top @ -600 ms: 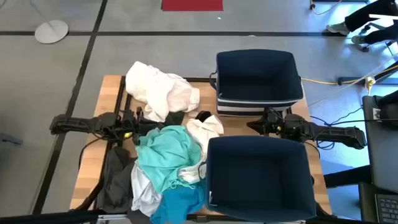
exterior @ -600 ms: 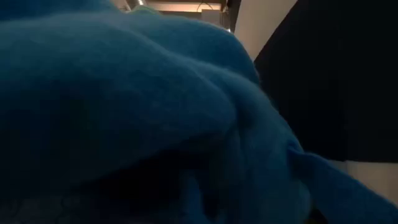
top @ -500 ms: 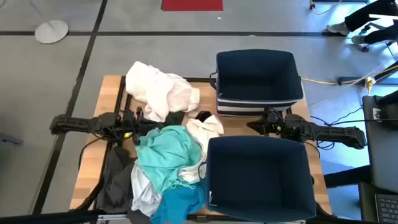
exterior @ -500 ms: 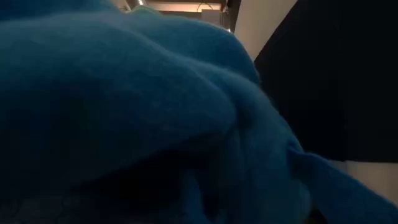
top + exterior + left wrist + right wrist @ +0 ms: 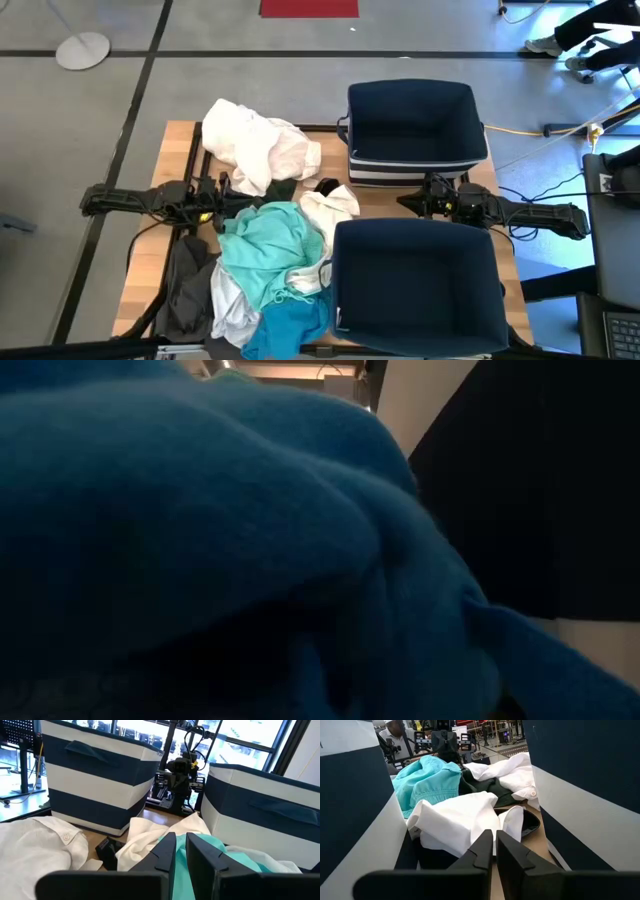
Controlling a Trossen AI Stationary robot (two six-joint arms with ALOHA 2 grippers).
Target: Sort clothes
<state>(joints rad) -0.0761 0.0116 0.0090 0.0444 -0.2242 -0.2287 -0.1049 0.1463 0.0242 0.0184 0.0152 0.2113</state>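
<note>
I am seeing nothing changing: the clothes (image 5: 262, 262) and both arms are matching the earlier pictures exactly.

I log two navy fabric bins with white stripes: far bin (image 5: 415, 130) just beyond the right gripper, near bin (image 5: 415, 285) just on its near side. Wooden tabletop (image 5: 178, 150) beneath. Red mat (image 5: 308, 8) on grey floor, well beyond.
</note>
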